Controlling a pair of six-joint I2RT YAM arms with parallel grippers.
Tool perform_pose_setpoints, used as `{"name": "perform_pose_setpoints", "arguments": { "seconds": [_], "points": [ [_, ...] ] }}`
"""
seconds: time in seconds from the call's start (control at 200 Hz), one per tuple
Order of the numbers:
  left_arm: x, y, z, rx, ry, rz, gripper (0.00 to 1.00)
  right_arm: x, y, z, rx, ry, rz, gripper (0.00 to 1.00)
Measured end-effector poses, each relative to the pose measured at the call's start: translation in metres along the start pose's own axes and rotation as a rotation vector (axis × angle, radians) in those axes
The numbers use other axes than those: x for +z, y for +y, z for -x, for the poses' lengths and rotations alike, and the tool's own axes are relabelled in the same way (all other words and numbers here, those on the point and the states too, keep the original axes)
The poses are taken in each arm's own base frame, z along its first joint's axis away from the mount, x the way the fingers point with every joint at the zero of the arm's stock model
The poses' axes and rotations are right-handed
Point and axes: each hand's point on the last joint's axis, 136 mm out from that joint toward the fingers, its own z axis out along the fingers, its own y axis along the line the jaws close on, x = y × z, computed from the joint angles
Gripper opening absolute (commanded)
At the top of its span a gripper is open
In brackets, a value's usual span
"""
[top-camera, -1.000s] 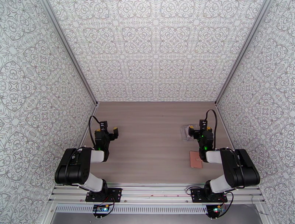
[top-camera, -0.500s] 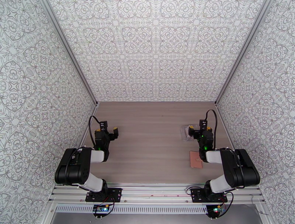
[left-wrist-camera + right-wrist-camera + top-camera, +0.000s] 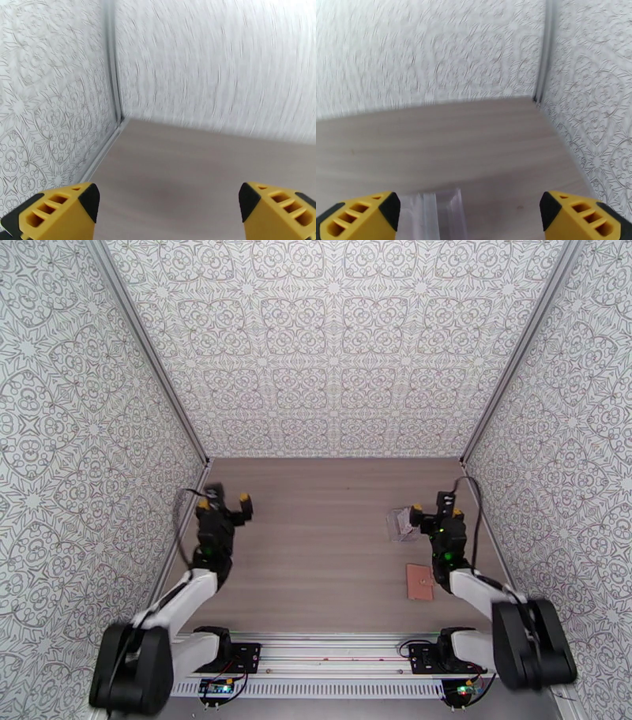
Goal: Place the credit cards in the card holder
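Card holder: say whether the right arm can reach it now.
Probably yes: the card holder lies uncovered close beside the right arm; the open right hand is farther out and would need to draw back.

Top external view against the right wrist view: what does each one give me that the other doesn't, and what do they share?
Top external adds the pinkish-brown card holder, lying flat on the near right of the table, and the left gripper, open. Right wrist adds a close look at the ridged edge of the clear plastic box, low between its yellow fingertips. Shared: the right gripper, open by the box, the wooden table and the patterned walls.
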Motion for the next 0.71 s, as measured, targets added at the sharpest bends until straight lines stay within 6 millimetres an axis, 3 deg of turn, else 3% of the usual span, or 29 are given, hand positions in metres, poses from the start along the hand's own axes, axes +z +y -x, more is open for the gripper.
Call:
{"name": "perform_pose_setpoints", "arguments": {
  "seconds": [0.065,0.125,0.18,0.245,0.345,0.435,0.55,0.71],
  "points": [
    [-0.004,0.012,0.032,-0.102,-0.021,-0.003,0.99,-0.007,0.002,0.024,0.046,-0.021,0.001,0.99],
    [-0.009,0.027,0.043,-0.211,0.010,-0.016,0.99,-0.011,0.007,0.040,0.073,-0.010,0.017,0.99],
    [-0.012,0.039,0.035,-0.288,0.070,-0.034,0.99,-0.012,0.011,0.048,0.092,0.027,0.029,0.99],
    [-0.015,0.046,0.006,-0.403,0.212,-0.073,0.93,-0.010,0.015,0.044,0.103,0.103,0.037,0.99],
    [-0.024,0.043,-0.053,-0.548,0.500,-0.124,0.81,-0.005,0.021,0.022,0.101,0.267,0.041,0.99],
    [-0.042,0.029,-0.089,-0.594,0.703,-0.143,0.80,-0.004,0.022,-0.003,0.085,0.417,0.032,0.97],
    [-0.067,-0.002,-0.107,-0.544,0.844,-0.199,0.80,-0.004,0.021,-0.034,0.065,0.572,0.016,0.94],
    [-0.089,-0.032,-0.111,-0.389,0.926,-0.256,0.78,-0.008,0.011,-0.078,0.048,0.764,-0.008,0.81]
  ]
}}
